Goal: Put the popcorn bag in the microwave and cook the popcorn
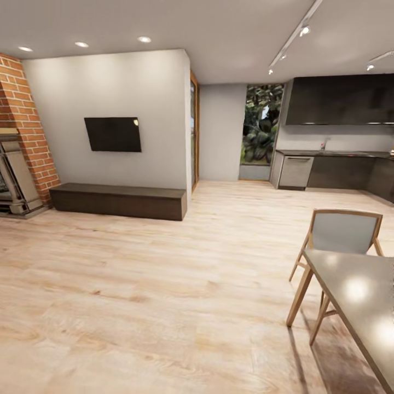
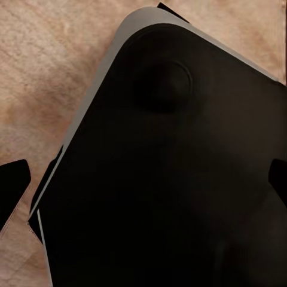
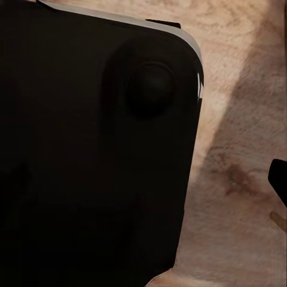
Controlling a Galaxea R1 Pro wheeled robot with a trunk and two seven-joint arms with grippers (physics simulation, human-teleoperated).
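The countertop [image 1: 334,154] is a dark strip along the far right wall, under dark upper cabinets, well across the room from me. The popcorn bag and the microwave are out of view. My left gripper [image 2: 143,185] hangs open above my own black base [image 2: 167,179], with a dark fingertip [image 2: 12,188] at each side of the left wrist view and nothing between them. My right gripper [image 3: 143,185] also points down at the base. One fingertip [image 3: 278,179] shows far out at the edge, and the other is lost against the black.
A dark dining table [image 1: 355,295] and a wooden chair [image 1: 342,232] stand close at my right. A low dark bench [image 1: 117,201] sits under a wall TV [image 1: 113,134], beside a brick fireplace [image 1: 22,137]. Wood floor [image 1: 164,284] stretches toward the kitchen.
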